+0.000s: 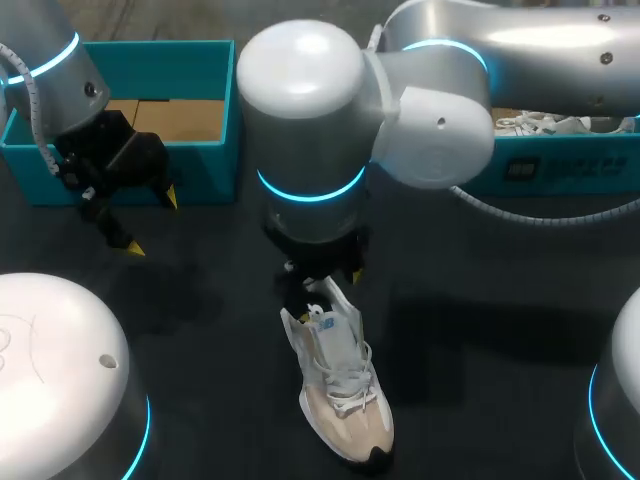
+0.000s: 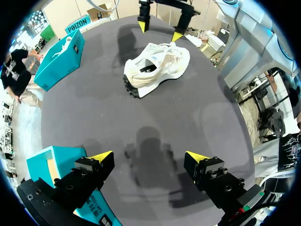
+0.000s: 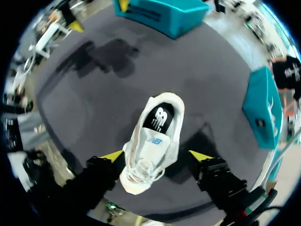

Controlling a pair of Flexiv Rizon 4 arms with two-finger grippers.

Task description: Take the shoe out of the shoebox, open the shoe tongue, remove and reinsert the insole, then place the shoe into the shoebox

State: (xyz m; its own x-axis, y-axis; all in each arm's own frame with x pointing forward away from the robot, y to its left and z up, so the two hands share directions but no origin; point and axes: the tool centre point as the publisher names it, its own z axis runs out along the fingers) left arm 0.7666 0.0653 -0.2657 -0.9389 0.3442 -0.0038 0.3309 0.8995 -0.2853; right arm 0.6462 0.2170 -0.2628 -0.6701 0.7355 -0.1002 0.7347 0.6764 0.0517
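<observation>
A white and beige shoe (image 1: 340,385) lies on the dark table, toe toward the front edge. Its black insole (image 3: 159,117) shows inside the heel opening. My right gripper (image 1: 322,280) hangs just above the heel end, open, with one yellow tip on either side of the shoe (image 3: 153,146) and neither touching it. My left gripper (image 1: 152,222) stands open and empty in front of the teal shoebox (image 1: 150,60) at the back left. In the left wrist view the shoe (image 2: 157,66) lies far ahead, under the right gripper (image 2: 160,30).
A second teal box (image 1: 560,165) at the back right holds another white shoe (image 1: 540,122). The left box shows a bare cardboard floor. Dark open tabletop (image 1: 200,330) lies between the two grippers.
</observation>
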